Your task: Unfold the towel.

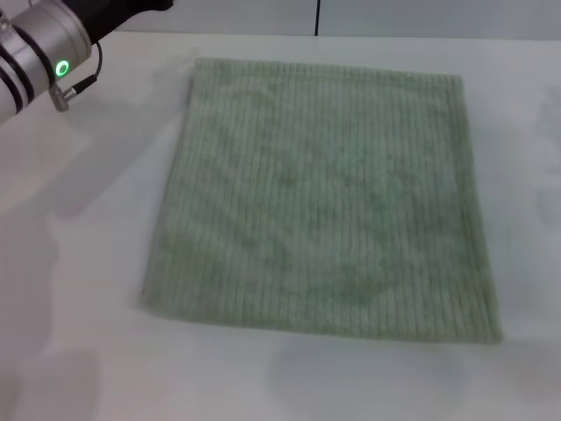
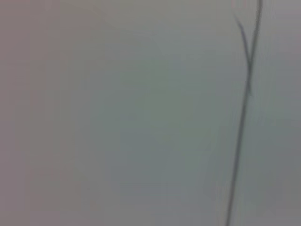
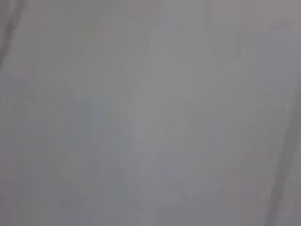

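Note:
The towel (image 1: 324, 197) lies spread flat on the white table in the head view, a pale sage-green ribbed square with hemmed edges and no folds showing. Part of my left arm (image 1: 39, 48), silver with black bands and a green light, reaches in at the top left corner, well away from the towel's left edge. Its gripper is outside the picture. My right arm and gripper do not appear in any view. Both wrist views hold only a plain pale surface, with no towel in them.
The white table (image 1: 79, 263) surrounds the towel on all sides. A dark vertical seam (image 1: 316, 17) runs down the wall behind the table. A thin dark line (image 2: 244, 94) crosses the left wrist view.

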